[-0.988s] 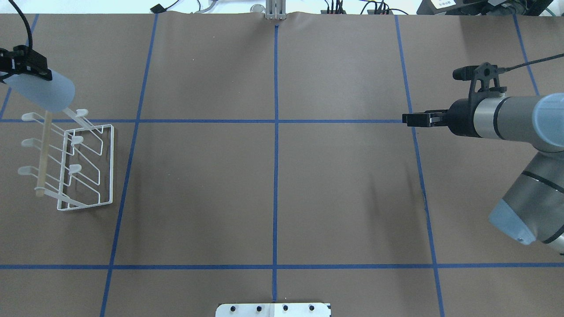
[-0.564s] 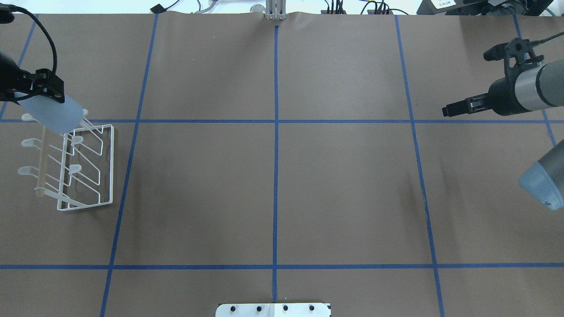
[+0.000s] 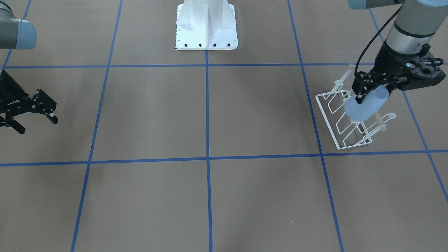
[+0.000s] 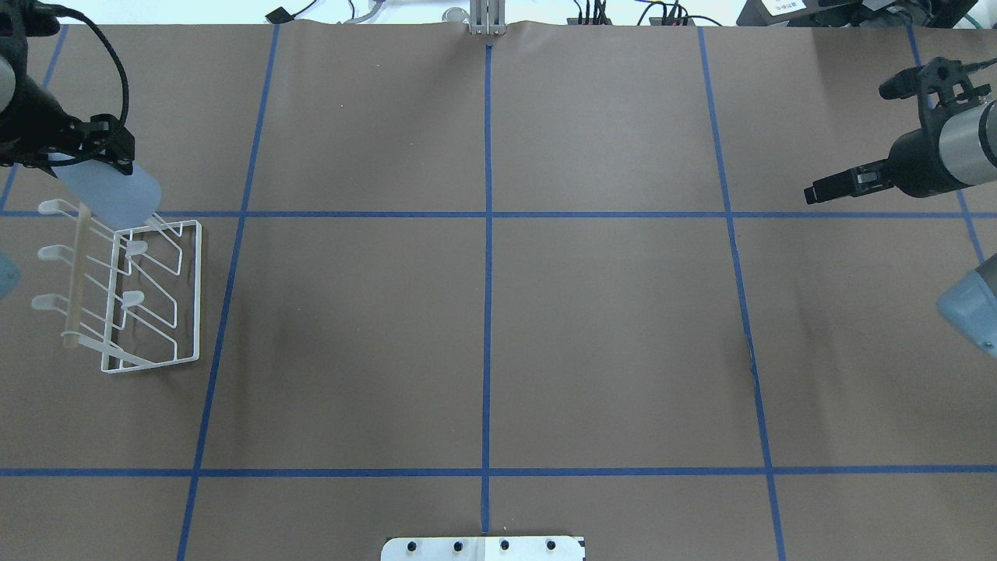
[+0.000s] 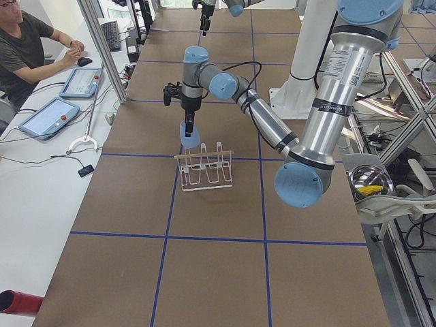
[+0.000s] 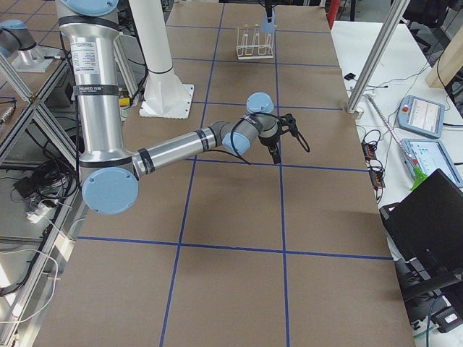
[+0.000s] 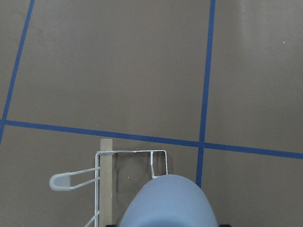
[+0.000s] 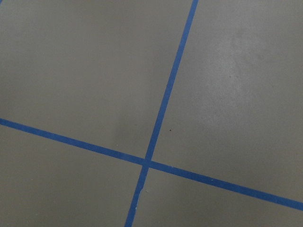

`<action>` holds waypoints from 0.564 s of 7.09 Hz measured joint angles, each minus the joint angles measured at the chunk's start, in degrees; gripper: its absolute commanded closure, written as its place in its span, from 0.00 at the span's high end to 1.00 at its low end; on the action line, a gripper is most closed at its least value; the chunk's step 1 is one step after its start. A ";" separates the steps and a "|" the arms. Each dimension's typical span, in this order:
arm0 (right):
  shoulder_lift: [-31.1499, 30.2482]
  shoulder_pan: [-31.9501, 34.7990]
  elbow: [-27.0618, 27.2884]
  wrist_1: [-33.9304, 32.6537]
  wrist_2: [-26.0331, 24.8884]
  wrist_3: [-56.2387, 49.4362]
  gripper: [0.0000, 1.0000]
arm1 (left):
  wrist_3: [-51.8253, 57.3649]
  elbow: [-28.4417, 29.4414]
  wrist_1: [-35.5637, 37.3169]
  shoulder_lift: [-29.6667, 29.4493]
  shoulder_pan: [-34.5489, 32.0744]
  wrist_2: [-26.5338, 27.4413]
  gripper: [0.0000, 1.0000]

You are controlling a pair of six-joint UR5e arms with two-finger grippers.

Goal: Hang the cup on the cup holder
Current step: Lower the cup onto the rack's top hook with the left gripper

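Cup is seen in the front-facing view clamped between the fingers of the left gripper, tilted, with its wider end lowered toward the cup holder; whether the two are touching cannot be told. The holder is set on the brown surface, well to one side of the central blue tape line. The right gripper is held far off at the opposite side, its fingers spread apart with nothing between them. In the overhead view the cup is shown over the end of the holder farther from the robot; the wooden rod and five prong tips are left in sight, and the sixth is covered by the cup. In the exterior left view the cup is hung by the near arm just above that end. In the exterior right view holder and cup are shown small at the far end of the surface. In the left wrist view the cup's pale blue body is seen at the bottom edge, over a corner of the white wire frame, with one prong tip and the rod's end just beside it. In the right wrist view only the surface and crossing tape lines are shown.
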 measured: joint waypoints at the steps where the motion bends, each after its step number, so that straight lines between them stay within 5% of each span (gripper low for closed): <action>1: 0.02 -0.01 -0.16 -0.01 -0.12 0.02 1.00 | 0.16 1.45 -0.15 -0.82 0.00 0.04 0.00; 4: 0.18 -0.07 -1.06 0.10 -0.74 0.05 1.00 | 0.23 4.23 -1.88 -1.71 0.00 -0.01 0.00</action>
